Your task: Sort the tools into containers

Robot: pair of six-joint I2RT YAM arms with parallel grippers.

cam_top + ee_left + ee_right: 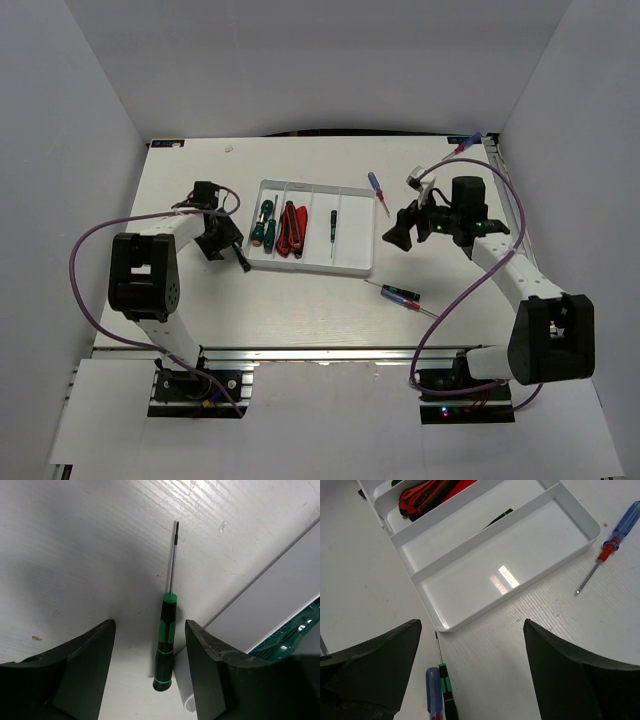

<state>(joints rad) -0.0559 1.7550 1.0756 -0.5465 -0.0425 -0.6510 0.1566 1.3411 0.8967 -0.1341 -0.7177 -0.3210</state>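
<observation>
The table (75, 540) is white and matt, with a fine wood-like grain that shows as slightly rough lines, while the tray (470, 580) is smooth white plastic, glossy enough to carry a bright reflection on its floor. The green-and-black screwdriver (166, 640) has a smooth plastic handle with a soft sheen and a thin shaft of bare grey metal, and the blue screwdriver (607, 550) has a clear, shiny plastic handle and a bright metal shaft. The fingers (85, 670) of the left tool (150, 627) look like matt black plastic with somewhat coarse faces.
</observation>
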